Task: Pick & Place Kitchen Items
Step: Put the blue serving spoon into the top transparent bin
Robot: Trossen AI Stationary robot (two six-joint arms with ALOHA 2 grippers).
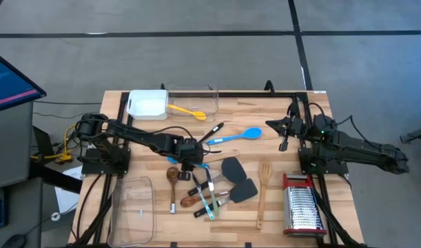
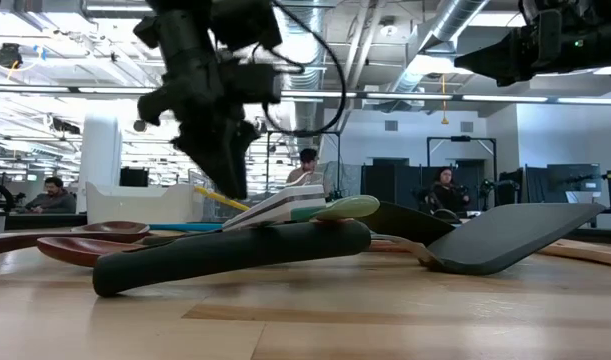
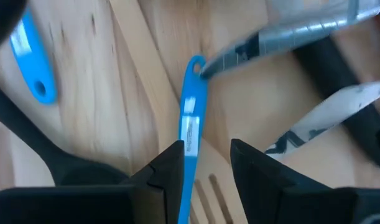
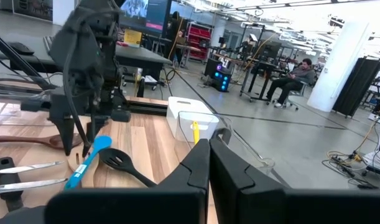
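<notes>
blue utensil handle [image 3: 191, 118] between open left tool [image 3: 205, 155] fingers.

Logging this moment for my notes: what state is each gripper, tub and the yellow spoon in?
left gripper: open, low over a blue handle, not gripping
right gripper: shut, empty, raised at the table's right
yellow spoon: lying in the far clear tub
near clear tub: empty

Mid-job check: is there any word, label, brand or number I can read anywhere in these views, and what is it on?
No text reads clearly anywhere.
White sticker on the blue utensil handle between the left gripper's open fingers: print too blurred to read.
Monitor left of the table: lines of screen text, too small to read.
Screen in the room behind the table: too blurred to read.
</notes>
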